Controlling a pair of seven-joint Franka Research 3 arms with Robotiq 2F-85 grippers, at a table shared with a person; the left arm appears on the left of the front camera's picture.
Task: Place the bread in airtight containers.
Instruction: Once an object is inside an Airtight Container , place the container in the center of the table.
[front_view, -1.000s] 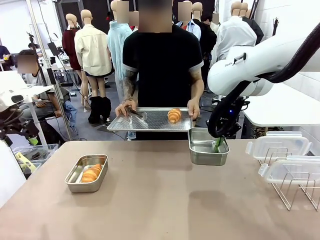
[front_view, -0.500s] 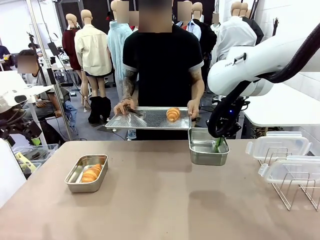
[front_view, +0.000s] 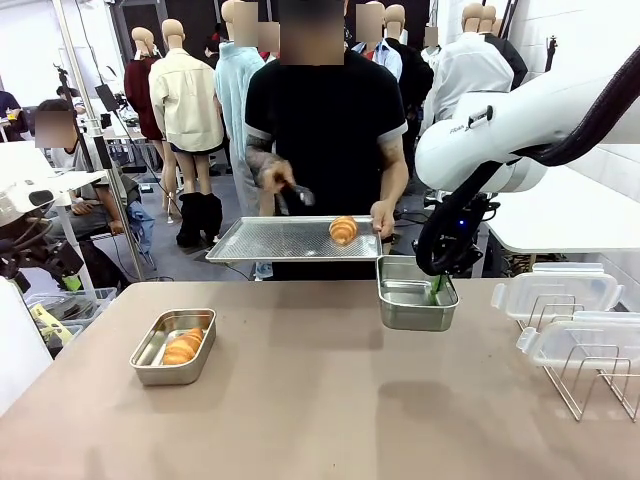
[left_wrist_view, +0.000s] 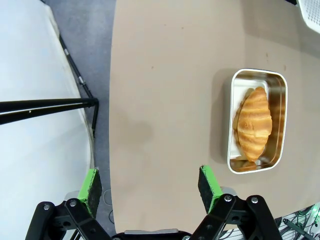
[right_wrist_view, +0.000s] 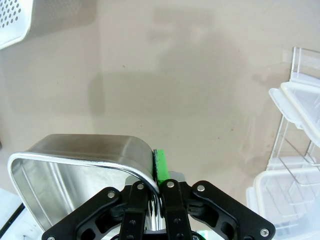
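Left gripper (left_wrist_view: 150, 184) hangs spread wide over the table edge, with the filled container (left_wrist_view: 257, 122) and its croissant (left_wrist_view: 254, 129) off to one side. Right gripper (right_wrist_view: 156, 167) pinches the wall of the empty container (front_view: 415, 292). Beyond, the person's hand (front_view: 280, 182) has lifted the tongs (front_view: 298, 197) off the tray (front_view: 265, 241), where the second croissant (front_view: 343, 230) lies.

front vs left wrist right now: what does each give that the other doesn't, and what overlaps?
Front adds: the person's hand holding a flat tray with a croissant on it, tongs raised above it, the right gripper shut on the wall of an empty steel box, and clear lids on a wire rack.
Left wrist adds: the left gripper, open, straddling the table edge, with floor beside it.
Both: the filled steel box on the table, the other croissant lying in it.
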